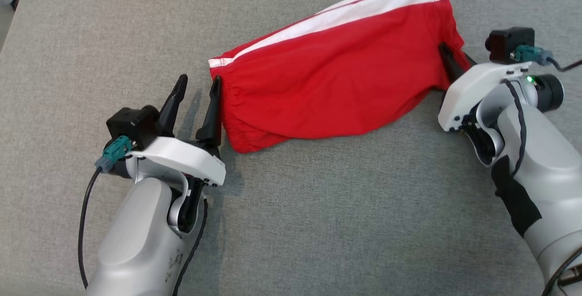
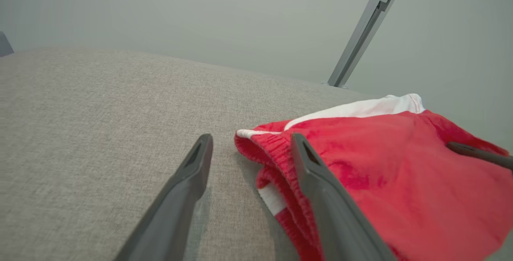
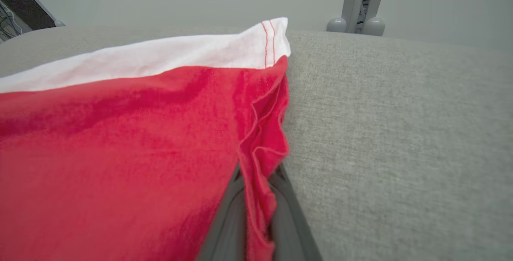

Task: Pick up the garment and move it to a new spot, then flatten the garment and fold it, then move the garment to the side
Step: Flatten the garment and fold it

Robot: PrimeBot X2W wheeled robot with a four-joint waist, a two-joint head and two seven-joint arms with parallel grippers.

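Where the red cloth bunches at its right end, the right gripper [image 1: 448,59] is clenched on a fold of the garment [image 1: 336,82]. In the head view one dark finger shows against the cloth and the other is hidden behind it. In the right wrist view the right gripper [image 3: 256,197] has its two fingers pressed together on a narrow pleat of the garment [image 3: 120,152], with the fingertips showing on either side of it.

The garment, red with a white band along its far side, lies slantwise on the grey fabric surface [image 1: 318,205], towards the far right. Its far right corner reaches just about to the top edge of the head view.

The left gripper [image 1: 199,80] stands at the garment's left end, its fingers spread apart and grasping nothing. Bare surface lies between them. Its right finger [image 1: 213,109] is hard against the gathered waistband, though whether it touches cannot be told. In the left wrist view the same finger [image 2: 332,205] overlaps the garment [image 2: 380,164] and hides part of the hem. At the right edge of that view a dark finger [image 2: 477,152] of the right gripper juts in, cut off by the frame
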